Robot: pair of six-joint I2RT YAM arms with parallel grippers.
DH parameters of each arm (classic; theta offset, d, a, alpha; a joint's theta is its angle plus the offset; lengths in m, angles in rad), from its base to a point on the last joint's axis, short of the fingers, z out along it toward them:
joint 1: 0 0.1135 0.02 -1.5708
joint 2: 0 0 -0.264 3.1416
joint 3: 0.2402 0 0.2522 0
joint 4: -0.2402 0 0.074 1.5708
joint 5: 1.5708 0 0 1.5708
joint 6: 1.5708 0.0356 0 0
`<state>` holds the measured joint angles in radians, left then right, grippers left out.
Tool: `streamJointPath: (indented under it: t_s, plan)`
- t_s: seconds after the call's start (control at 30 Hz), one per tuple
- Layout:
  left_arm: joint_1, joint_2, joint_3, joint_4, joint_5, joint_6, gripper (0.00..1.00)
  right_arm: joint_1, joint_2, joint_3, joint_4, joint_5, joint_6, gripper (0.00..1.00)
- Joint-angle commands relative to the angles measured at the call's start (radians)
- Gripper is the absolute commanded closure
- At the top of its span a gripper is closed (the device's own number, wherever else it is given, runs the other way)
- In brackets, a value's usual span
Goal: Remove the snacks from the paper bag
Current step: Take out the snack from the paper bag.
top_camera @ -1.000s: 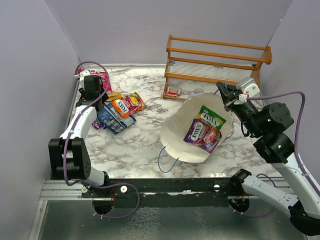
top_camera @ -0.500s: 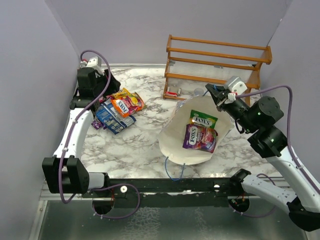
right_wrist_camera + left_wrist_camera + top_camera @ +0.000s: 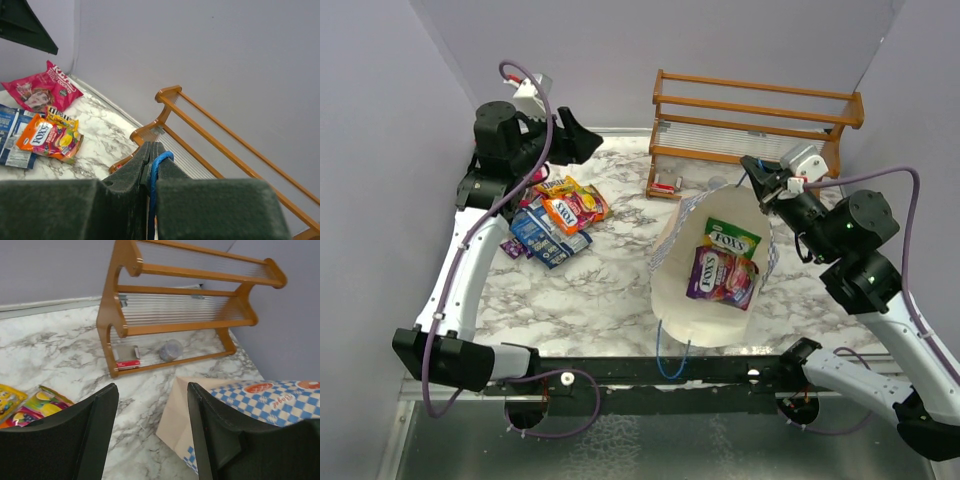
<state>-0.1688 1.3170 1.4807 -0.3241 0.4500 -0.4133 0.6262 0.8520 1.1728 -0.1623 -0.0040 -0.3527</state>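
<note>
Lifting clear of the unloaded pile, my left end effector has risen from the tabletop left of the rack. It now hangs high, level with the rack's left end, jaws spread wider than a second ago and holding nothing. My right end effector, just in front of the rack's right half, is pressed together on one blue handle. It has barely moved, and the bag's mouth still faces away from the rack.

Meaning for the task: one delivery appears finished, the left arm is free for another reach, and the bag is held open for it. The job is part done, not complete.

Count:
- End effectors: two.
- Rack: one.
- Bag: one, in front of the rack's right half. It has two handles, one pinched and the other hanging loose at the edge farthest from the rack.
- Snacks inside the bag: two, a green packet nearer the rack and a purple packet overlapping it just beyond.
- Snacks out on the tabletop, left of the rack: one pink-red pack, one orange packet, one yellow packet, blue packets (seemingly two) and one small purple piece.
</note>
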Motion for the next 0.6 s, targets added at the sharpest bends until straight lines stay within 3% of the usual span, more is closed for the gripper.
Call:
streamJointPath:
  t_s: [0.0,0.23,0.37,0.57]
  plan:
    - [-0.043,-0.017,0.003,0.006,0.087,-0.046,0.39,-0.003,-0.009,-0.002,0.134,0.045,0.006,0.98]
    - [-0.088,-0.092,-0.033,0.070,0.090,-0.091,0.38,-0.003,0.053,0.033,0.121,0.043,-0.014,0.98]
    - [-0.178,-0.191,-0.170,0.182,0.089,-0.168,0.39,-0.003,0.062,0.035,0.118,0.002,0.003,0.98]
    - [-0.305,-0.318,-0.319,0.268,-0.040,-0.235,0.50,-0.003,-0.008,-0.046,0.222,-0.057,0.006,0.98]
